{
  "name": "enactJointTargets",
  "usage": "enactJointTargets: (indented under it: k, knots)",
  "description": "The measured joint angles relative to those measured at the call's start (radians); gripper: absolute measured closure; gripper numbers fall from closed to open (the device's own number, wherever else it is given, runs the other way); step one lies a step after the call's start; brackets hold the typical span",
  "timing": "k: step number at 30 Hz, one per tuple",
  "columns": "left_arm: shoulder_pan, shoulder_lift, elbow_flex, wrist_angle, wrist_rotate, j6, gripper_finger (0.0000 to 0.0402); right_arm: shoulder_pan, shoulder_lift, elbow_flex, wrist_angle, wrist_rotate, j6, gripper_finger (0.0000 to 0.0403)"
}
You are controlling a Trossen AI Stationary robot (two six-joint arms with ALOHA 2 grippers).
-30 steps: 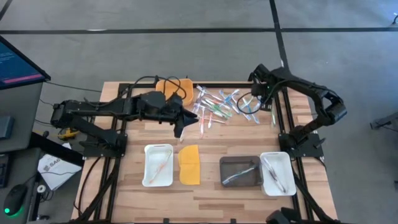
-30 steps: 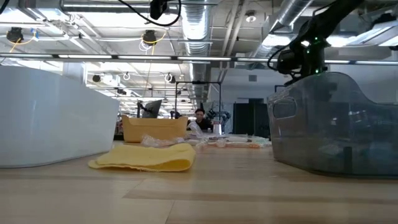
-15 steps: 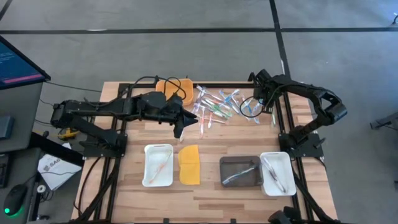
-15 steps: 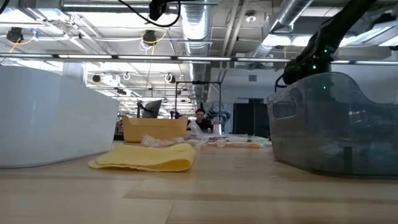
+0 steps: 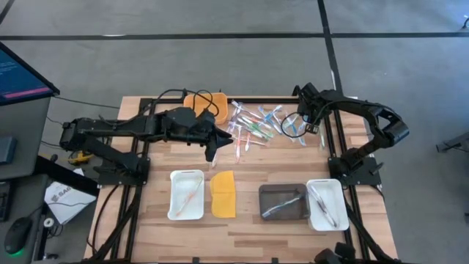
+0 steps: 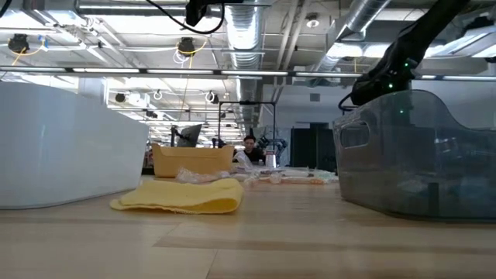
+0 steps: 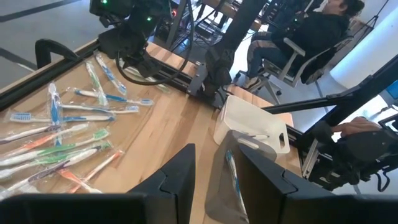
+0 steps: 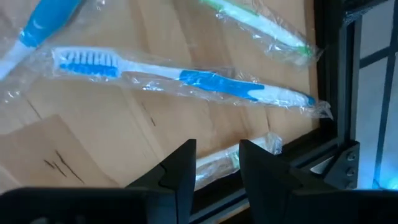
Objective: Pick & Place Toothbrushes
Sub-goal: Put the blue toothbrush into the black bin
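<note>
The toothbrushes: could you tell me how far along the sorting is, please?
Done: a few lie in the left white tray, the grey tray and the right white tray. In hand: the right gripper, open, hangs just above a wrapped white-and-green toothbrush. Left: most of the toothbrush pile.

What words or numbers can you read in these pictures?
None can be read.
Screen left of the table: lines of text, too small to read.
White bag on the floor: dark printing, too blurred to read.
Toothbrushes: clear wrappers show no print.
</note>
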Motion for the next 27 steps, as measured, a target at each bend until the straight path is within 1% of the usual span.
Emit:
enactJointTargets:
  k: [3,5,14,22,27]
  knots:
    - [0.0,0.0,0.0,0.0,-0.003,0.0,0.0294,0.01,0.001,0.0,0.017,0.001,0.076,0.0286]
    - [0.0,0.0,0.0,0.0,-0.003,0.0,0.0294,0.019,0.017,0.004,0.015,0.023,0.107,0.0286]
    - [0.0,0.0,0.0,-0.001,0.005,0.0,0.0294,0.08,0.163,0.067,-0.04,0.106,0.289,0.0286]
    - [-0.002,0.0,0.0,-0.004,0.029,-0.001,0.0294,0.104,0.312,0.156,-0.124,0.131,0.3,0.0287]
    - [-0.002,0.0,0.0,-0.007,0.029,-0.001,0.0294,0.123,0.358,0.197,-0.141,0.134,0.3,0.0287]
